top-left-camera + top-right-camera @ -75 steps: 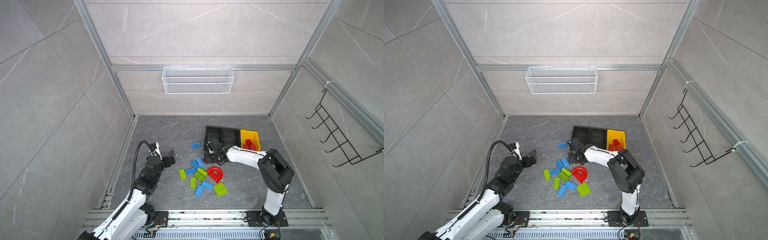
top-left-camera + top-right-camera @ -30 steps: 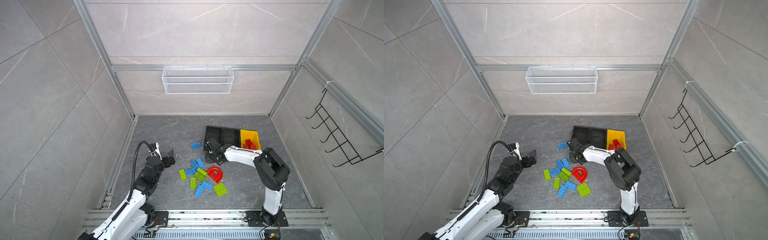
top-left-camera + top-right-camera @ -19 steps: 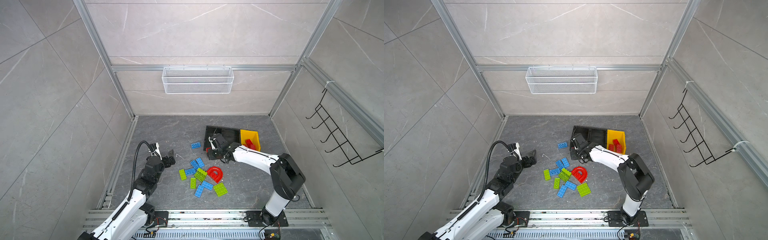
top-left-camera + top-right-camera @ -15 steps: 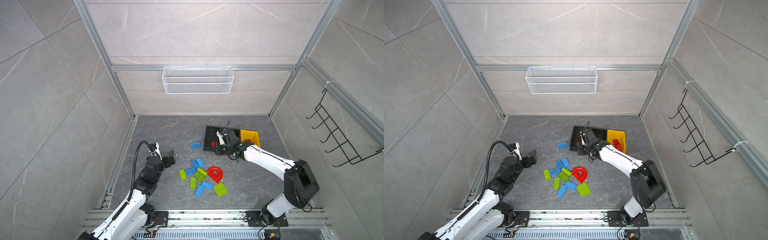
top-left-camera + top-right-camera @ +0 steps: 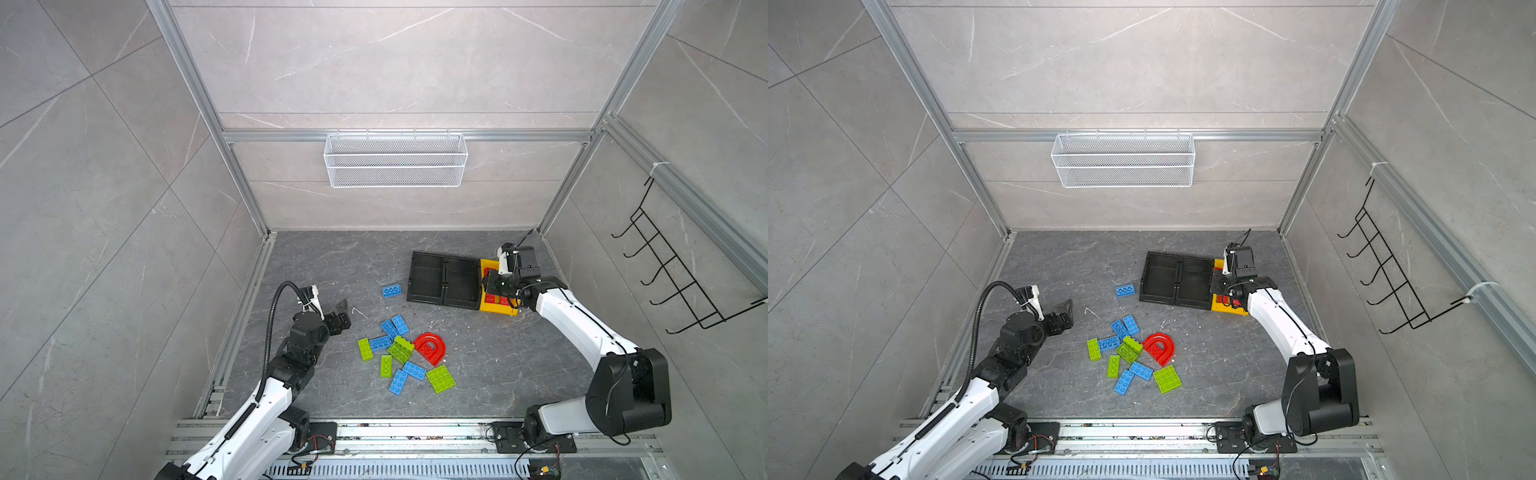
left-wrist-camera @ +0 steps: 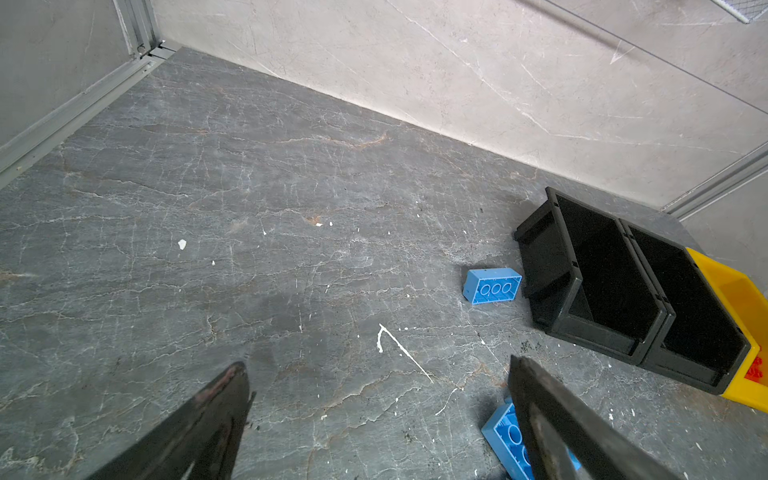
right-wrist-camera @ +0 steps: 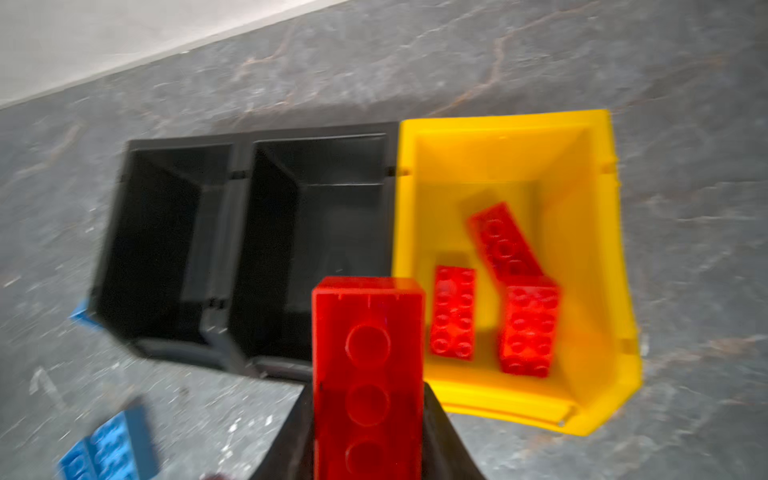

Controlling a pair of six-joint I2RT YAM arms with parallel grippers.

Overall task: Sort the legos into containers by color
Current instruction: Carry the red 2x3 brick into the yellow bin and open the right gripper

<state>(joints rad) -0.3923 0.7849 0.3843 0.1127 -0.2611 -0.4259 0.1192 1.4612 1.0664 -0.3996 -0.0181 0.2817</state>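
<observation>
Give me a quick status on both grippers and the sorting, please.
Left gripper open, empty. Right gripper shut on red brick, at the yellow bin. Three red bricks already inside. Nothing blocking the drop.

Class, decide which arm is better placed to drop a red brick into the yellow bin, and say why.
Right. Its jaws grip a red brick at the yellow bin; the left jaws stand open and empty, far off.

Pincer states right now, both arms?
Left pincer: open, empty.
Right pincer: closed, holding a red brick.
</observation>
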